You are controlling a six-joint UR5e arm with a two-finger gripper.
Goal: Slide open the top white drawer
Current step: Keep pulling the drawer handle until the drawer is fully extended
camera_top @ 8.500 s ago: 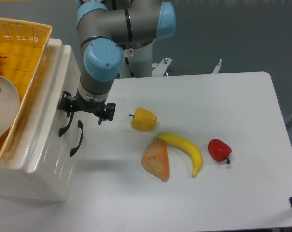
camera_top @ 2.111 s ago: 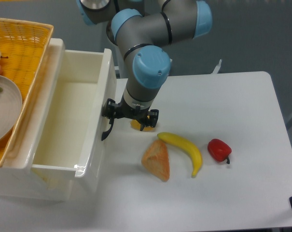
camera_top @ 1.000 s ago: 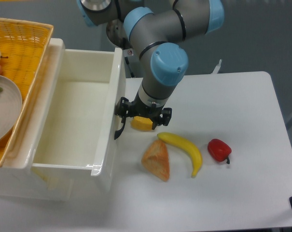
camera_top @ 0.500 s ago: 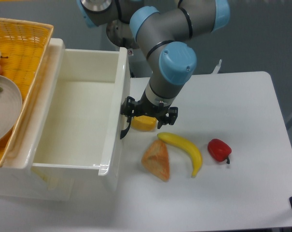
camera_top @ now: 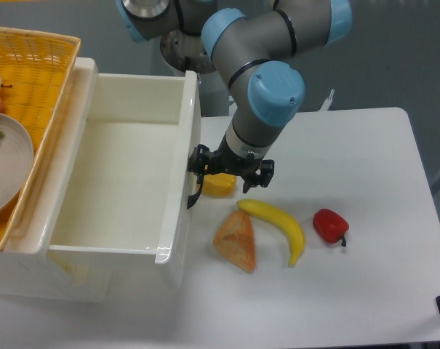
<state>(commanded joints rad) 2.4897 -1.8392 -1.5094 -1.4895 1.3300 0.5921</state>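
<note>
The top white drawer (camera_top: 193,138) stands pulled far out of the white cabinet (camera_top: 23,280), and its deep tray is empty inside. Its black curved handle (camera_top: 193,196) is on the front wall, facing the table. My gripper (camera_top: 233,169) hangs just right of the drawer front with its fingers spread wide. The left finger (camera_top: 200,158) sits at the handle's top and looks hooked behind it. The right finger (camera_top: 267,171) is free above the table. The lower drawer is hidden under the open one.
A yellow pepper (camera_top: 220,186) lies right under my gripper, close to the drawer front. A bread wedge (camera_top: 236,242), a banana (camera_top: 278,222) and a red pepper (camera_top: 330,225) lie to its right. A yellow wicker basket (camera_top: 38,80) holding a plate (camera_top: 5,167) sits on the cabinet.
The drawer went from closed to wide open. Over the last second its front and my gripper slid a little further right, up to the yellow pepper.
</note>
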